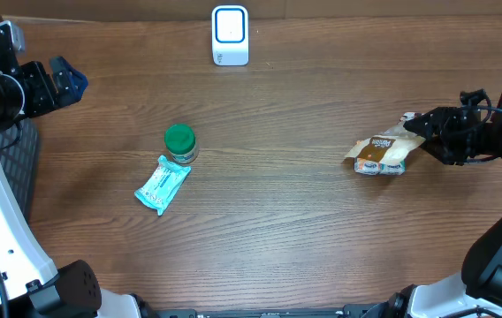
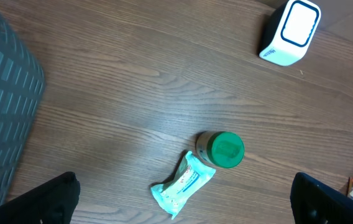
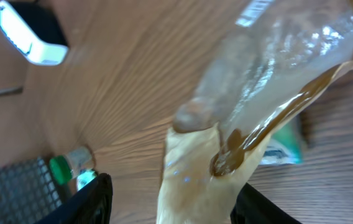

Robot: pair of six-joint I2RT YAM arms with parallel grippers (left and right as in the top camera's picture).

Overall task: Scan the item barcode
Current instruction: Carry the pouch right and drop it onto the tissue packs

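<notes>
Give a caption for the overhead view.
Right arm at a snack bag; green-lidded jar, blue packet and white scanner on the table.

surface: desk, dark brown wood, grain running left to right | left edge: dark slotted plastic basket | far edge: lighter tan strip | light: even, soft, weak shadows

table: wood | scanner far edge; green-lidded jar beside teal packet; brown pouch right
</notes>
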